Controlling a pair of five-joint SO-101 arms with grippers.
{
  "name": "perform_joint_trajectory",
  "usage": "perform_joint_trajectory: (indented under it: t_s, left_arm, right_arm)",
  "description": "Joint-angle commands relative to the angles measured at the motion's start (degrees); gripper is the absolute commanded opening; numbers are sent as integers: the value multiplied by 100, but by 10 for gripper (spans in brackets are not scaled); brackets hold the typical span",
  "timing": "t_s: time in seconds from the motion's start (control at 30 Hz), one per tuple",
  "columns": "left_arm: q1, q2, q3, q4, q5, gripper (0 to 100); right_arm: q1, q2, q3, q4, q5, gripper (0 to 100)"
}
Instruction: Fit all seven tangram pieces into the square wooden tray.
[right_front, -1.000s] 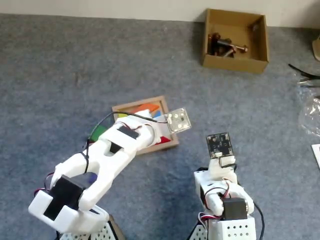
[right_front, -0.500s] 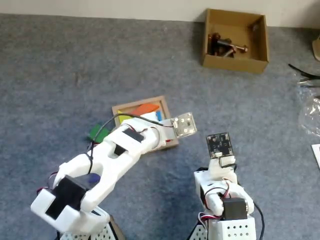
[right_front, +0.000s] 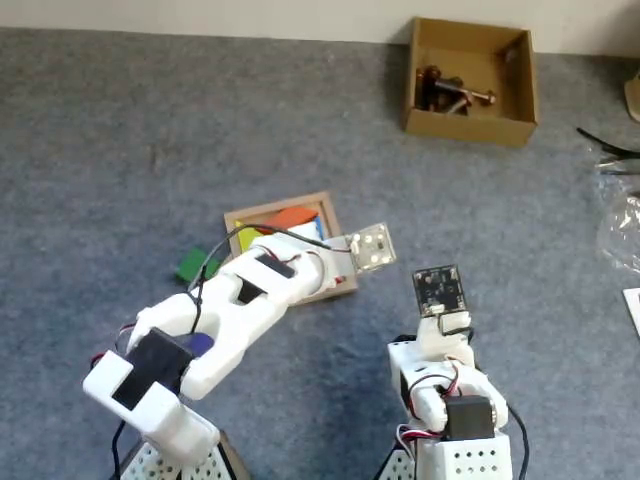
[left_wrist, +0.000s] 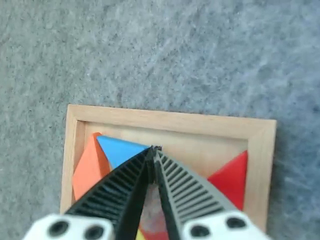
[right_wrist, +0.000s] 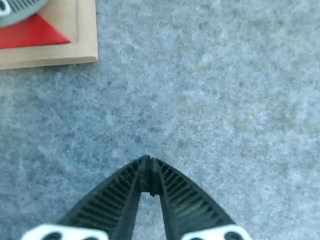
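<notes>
Though closed, L gripper (left_wrist: 154, 149) over tray (left_wrist: 170, 120)

Bright, even, diffuse light; shadows soft and faint throughout.

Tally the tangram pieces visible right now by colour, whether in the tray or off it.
Orange piece: 1
Blue piece: 1
Red piece: 1
Yellow piece: 1
Green piece, on the carpet outside the tray: 1
Purple piece, on the carpet by the left arm: 1
Total: 6 visible; the left arm may hide others.
</notes>
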Motion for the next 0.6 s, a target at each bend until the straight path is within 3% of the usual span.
perform_joint_trajectory:
  t_s: [0.0,0.57]
  left_arm:
    - [-312,-22,-233,-26,53,5]
    - [-989,-470,-233,281,26,5]
  right_arm:
    - [-57,-48,673,-101,-44,5]
    - [-57,-48,673,-101,-44,5]
